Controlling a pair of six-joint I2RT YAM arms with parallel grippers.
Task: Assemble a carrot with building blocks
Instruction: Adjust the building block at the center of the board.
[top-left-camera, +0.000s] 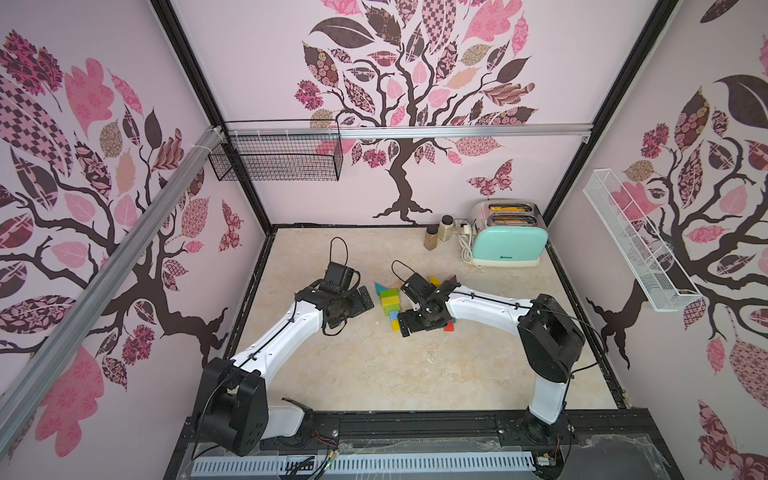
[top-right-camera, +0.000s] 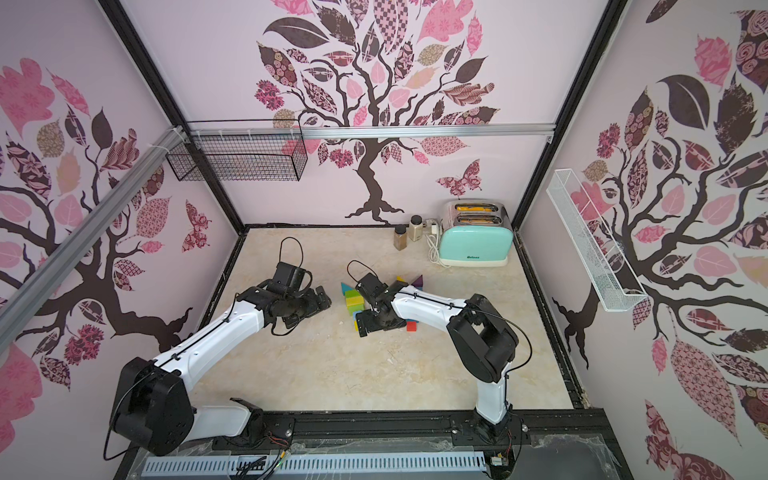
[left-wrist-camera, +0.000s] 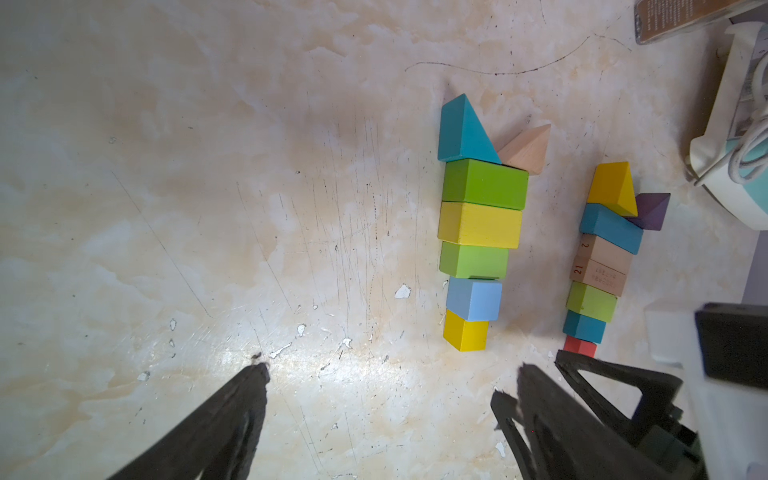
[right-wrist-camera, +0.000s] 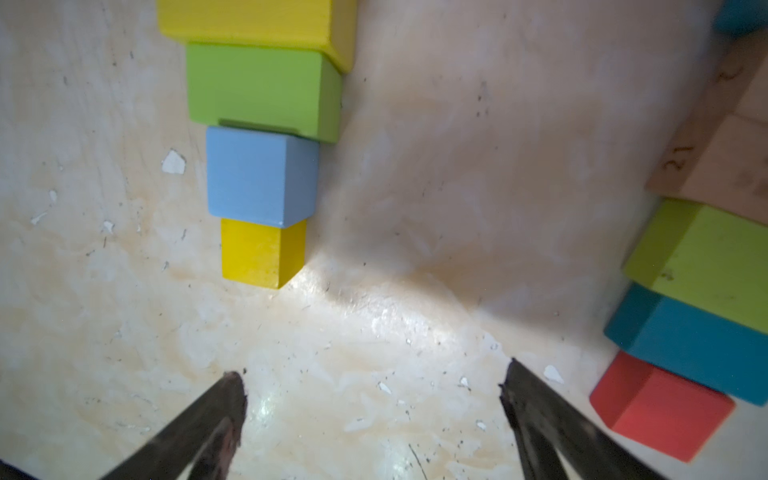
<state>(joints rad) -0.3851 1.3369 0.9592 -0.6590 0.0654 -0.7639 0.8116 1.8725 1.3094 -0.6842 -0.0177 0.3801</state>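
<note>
The left pincer (left-wrist-camera: 390, 374) and right pincer (right-wrist-camera: 374, 376) were held wide open and empty. Beyond them, at the middle of the bench (top-left-camera: 332, 374), the building blocks (left-wrist-camera: 478, 224) were laid in two tapering, carrot-like rows. The work seemed finished, though the rows were partly hidden from above.

Mock kitchen corner inside a robot lab cell

Tree-decal walls (top-left-camera: 291, 62) and a black frame (top-left-camera: 415, 426) enclose a marbled tabletop (top-left-camera: 374, 374). A mint toaster (top-left-camera: 509, 241) and spice jars (top-left-camera: 446, 228) stand far right, a wire basket (top-left-camera: 278, 158) hangs far left, and two robot arms (top-left-camera: 486, 303) are mounted near.
</note>
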